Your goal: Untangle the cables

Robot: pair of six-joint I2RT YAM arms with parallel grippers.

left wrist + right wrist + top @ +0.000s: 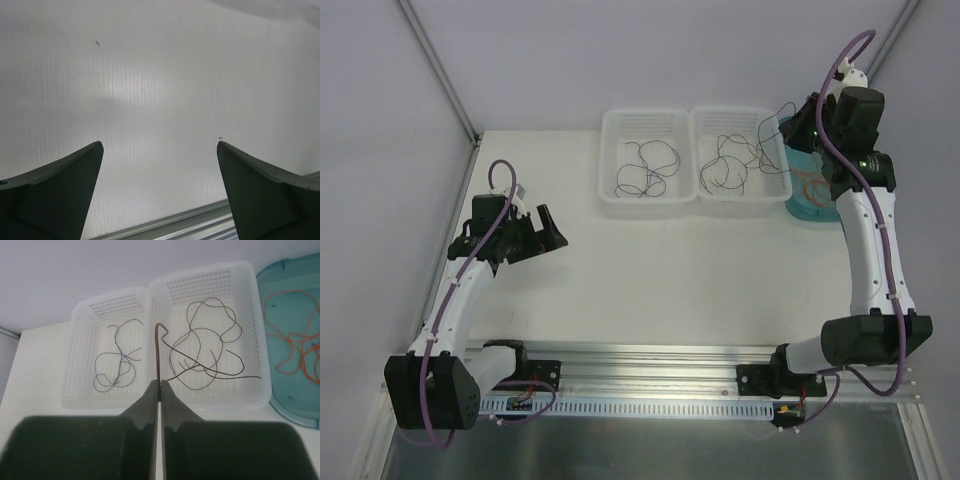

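My right gripper (159, 383) is shut on a thin dark cable (158, 352) that rises from its tips, bends over, and trails into the right white basket (252, 315). A loose tangle of dark cable (205, 347) lies in that basket. Another dark cable (116, 371) curls in the left white basket (80, 355). Orange cables (295, 347) lie in the teal tray (280, 277). In the top view the right gripper (788, 128) hovers above the right basket's (745, 205) far right corner. My left gripper (548, 228) is open and empty over bare table, its fingers (60, 190) wide apart.
The two baskets stand side by side at the back of the table, the left one (610, 170) beside the right. The teal tray (810, 212) sits at their right. An aluminium rail (650, 372) runs along the near edge. Walls close the left and back.
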